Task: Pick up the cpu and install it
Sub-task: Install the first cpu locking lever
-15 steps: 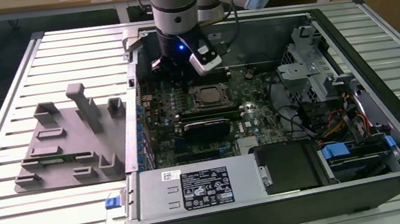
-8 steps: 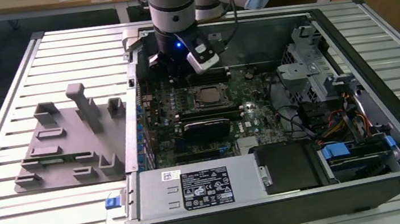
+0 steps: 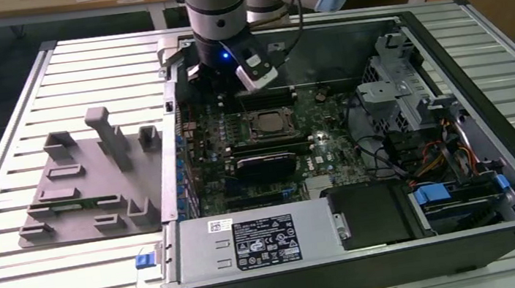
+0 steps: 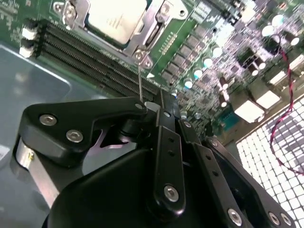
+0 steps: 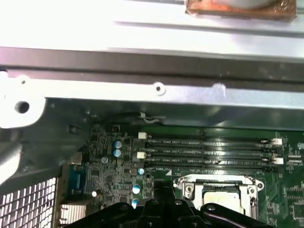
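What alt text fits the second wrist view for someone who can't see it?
The cpu, silvery top up, sits inside its metal-framed socket on the green motherboard. The black pincer looms in the foreground, a thin metal rod running between the socket's corner and it, with dark memory slots alongside the socket.

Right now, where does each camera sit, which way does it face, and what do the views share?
Exterior view: off the arm, raised, looking down into the open computer case; arm and gripper show.
Second wrist view: on the arm, looking along the gripper toward the cpu in its socket.
First wrist view: on the arm, looking past the gripper at the memory slots.
Shared: all three show the cpu.
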Tool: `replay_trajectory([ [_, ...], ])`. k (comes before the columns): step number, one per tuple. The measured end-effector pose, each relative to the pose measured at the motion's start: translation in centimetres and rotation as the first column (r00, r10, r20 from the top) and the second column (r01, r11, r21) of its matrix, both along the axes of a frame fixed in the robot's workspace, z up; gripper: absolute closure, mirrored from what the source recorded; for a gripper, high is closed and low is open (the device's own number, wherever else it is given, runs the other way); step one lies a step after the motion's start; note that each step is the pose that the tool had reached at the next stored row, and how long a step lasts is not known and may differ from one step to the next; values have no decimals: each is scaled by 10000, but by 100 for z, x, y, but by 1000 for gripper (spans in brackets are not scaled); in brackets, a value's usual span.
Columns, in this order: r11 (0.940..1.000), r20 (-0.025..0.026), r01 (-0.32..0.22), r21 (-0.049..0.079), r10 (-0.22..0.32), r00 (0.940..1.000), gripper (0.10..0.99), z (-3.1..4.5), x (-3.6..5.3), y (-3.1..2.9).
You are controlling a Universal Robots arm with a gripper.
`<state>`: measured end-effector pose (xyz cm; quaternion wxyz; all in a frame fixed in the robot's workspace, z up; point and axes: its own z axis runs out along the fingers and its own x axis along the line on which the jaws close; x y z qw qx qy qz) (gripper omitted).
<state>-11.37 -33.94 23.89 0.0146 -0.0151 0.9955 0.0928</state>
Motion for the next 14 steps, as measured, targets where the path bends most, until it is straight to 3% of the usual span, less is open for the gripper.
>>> replay_trajectory([
  [7, 9989, 48, -1, 465, -2, 10000, 980, 60, -5, 0],
  [10, 9988, 52, -2, 498, -1, 10000, 980, 67, 1, 0],
  [14, 9988, 50, -2, 496, 0, 10000, 980, 68, 72, 0],
])
